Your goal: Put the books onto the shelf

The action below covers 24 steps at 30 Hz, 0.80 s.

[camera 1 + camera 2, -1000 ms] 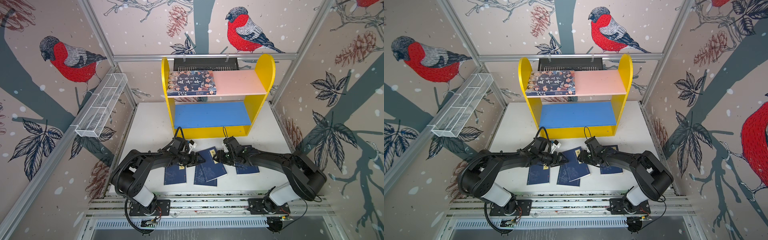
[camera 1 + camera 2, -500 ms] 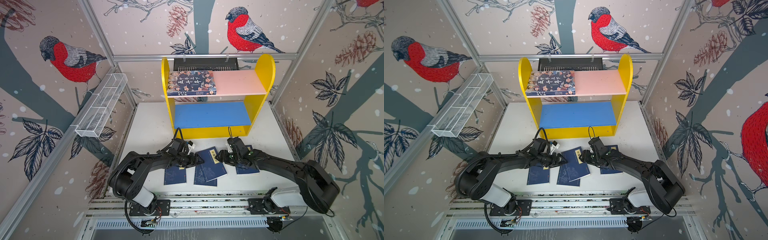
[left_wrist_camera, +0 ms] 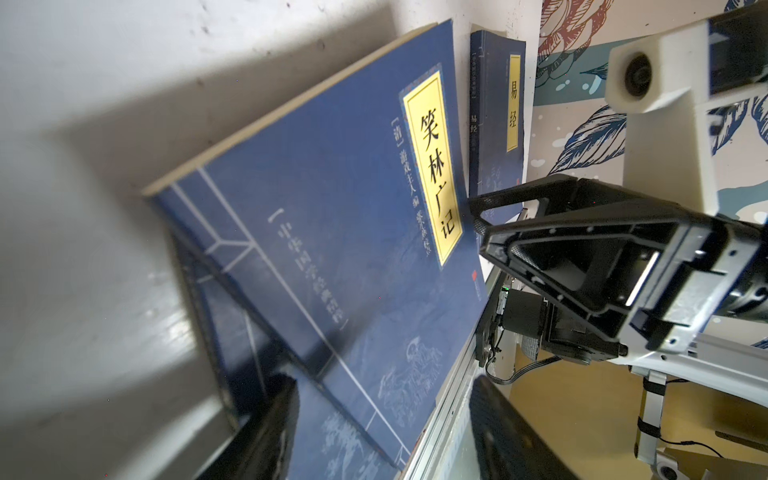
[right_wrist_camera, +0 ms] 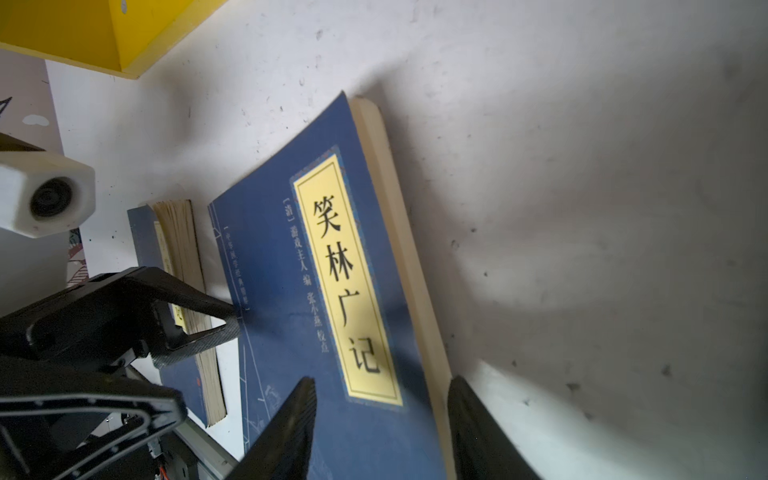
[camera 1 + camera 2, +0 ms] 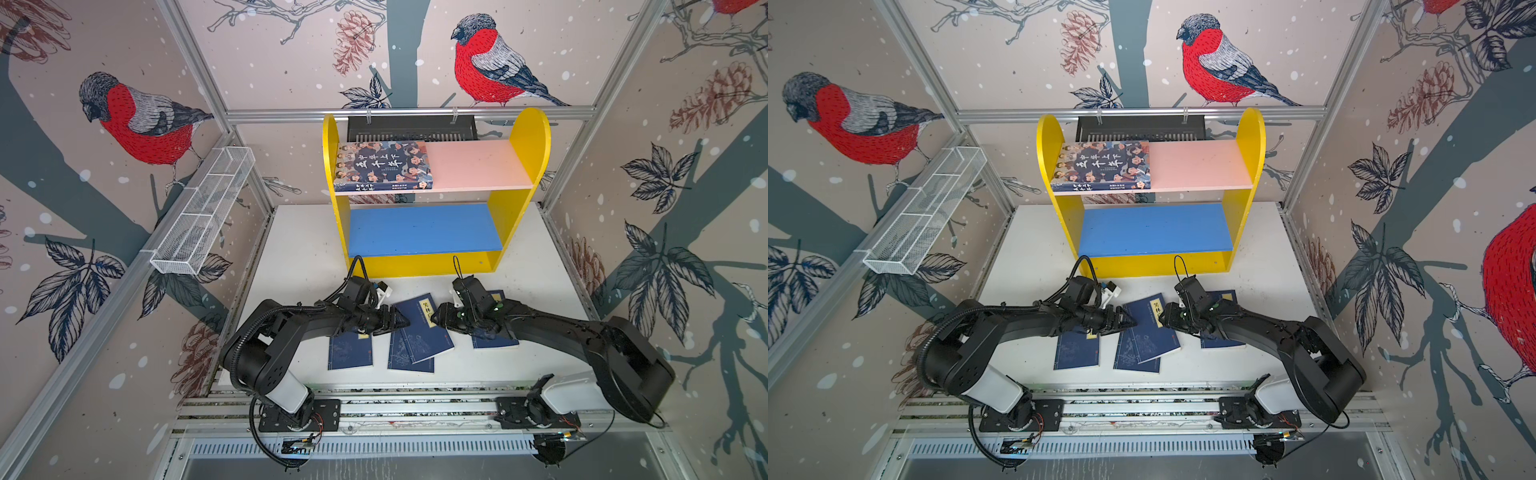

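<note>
Left hand (image 5: pixel 397 325), right hand (image 5: pixel 437 319): both parted.

Bright, even light falls from above, and both top views are sharp though they bow at the edges. In the wrist views, soft shadows spread across the desk (image 4: pixel 582 208) and the near fingers (image 3: pixel 266 436) blur.

Free: blue board (image 5: pixel 424 228); book (image 5: pixel 382 166) crowds pink board (image 5: pixel 478 164).

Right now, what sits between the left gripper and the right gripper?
The tilted navy book with the yellow label: left gripper and right gripper flank it, jaws apart. Clear in both top views.
</note>
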{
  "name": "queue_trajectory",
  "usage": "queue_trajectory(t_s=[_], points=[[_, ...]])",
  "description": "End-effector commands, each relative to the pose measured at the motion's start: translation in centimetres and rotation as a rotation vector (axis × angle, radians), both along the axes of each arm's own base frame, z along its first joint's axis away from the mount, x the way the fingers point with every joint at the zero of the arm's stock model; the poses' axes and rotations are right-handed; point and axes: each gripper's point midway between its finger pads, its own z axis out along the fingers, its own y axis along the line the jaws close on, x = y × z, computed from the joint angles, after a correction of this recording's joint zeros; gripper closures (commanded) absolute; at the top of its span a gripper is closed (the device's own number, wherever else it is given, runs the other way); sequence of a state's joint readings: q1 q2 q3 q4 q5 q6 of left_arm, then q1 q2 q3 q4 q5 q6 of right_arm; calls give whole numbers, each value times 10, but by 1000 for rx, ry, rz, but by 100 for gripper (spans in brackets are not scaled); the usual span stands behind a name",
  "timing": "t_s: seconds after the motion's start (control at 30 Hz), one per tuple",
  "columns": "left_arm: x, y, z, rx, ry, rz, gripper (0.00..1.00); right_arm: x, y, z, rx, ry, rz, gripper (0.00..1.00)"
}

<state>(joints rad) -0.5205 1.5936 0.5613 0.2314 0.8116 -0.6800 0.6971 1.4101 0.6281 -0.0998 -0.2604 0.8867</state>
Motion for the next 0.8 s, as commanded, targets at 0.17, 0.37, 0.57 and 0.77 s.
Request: queue_trajectory(t_s=[0.17, 0.37, 0.57, 0.77], points=[[0, 5, -15, 62, 38, 21, 32, 3, -5, -15, -57, 17, -12, 63], [4, 3, -11, 60, 31, 20, 32, 3, -4, -19, -60, 26, -4, 75], [5, 9, -14, 92, 26, 49, 32, 3, -10, -23, -59, 29, -18, 81], [5, 4, -8, 51, 20, 40, 33, 2, -14, -30, -67, 43, -22, 82]])
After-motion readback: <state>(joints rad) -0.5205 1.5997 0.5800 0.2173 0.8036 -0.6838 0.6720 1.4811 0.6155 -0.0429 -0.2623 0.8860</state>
